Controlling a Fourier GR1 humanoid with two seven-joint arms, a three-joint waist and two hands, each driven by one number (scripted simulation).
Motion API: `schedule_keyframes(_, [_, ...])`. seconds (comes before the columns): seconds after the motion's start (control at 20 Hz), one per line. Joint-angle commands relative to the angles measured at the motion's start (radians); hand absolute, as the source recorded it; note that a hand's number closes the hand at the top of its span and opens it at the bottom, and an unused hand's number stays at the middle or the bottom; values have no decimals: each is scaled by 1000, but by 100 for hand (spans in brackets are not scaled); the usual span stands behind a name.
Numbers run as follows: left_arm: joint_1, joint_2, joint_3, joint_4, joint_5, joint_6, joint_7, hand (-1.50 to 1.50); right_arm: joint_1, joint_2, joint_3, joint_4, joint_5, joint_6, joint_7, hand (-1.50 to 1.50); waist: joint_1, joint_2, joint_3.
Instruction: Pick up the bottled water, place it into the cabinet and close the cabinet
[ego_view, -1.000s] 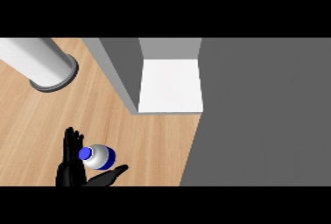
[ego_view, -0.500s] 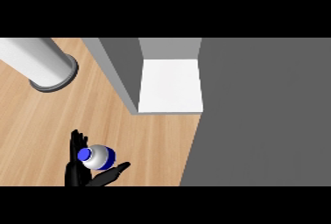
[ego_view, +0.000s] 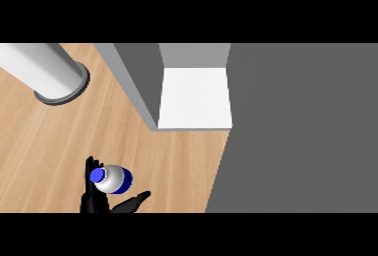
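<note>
The bottled water (ego_view: 112, 179) stands on the wooden counter (ego_view: 66, 135) at the lower left, seen from above as a white body with a blue cap. My left hand (ego_view: 100, 200) comes in from the lower edge right at it. Its fingers (ego_view: 91, 169) run straight up the bottle's left side and its thumb (ego_view: 137, 198) spreads out below and to the right, so the hand is open around the bottle. The cabinet (ego_view: 196, 97) is up and to the right, its white inside floor showing beside a grey wall (ego_view: 136, 85). The right hand is out of sight.
A thick grey cylinder (ego_view: 44, 70) on a round base stands on the counter at the upper left. A broad dark grey surface (ego_view: 303, 130) fills the whole right side, meeting the counter along a slanted edge.
The fingertips beside the bottle now reach less far up than before. The bottle has stayed where it was.
</note>
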Motion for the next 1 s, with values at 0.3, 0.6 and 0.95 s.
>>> schedule_keyframes(0.3, [-46,-3,17,145,80,-127,-150,-150,-49,-2,9,-105,118,-22,121,-150,4,1,0])
schedule_keyframes(0.6, [-86,35,70,151,125,-222,-136,150,1,-44,11,-120,90,-19,75,-150,3,1,1])
schedule_keyframes(0.95, [-125,-3,14,168,175,-186,-168,150,31,-50,43,-96,106,-36,25,-150,0,0,1])
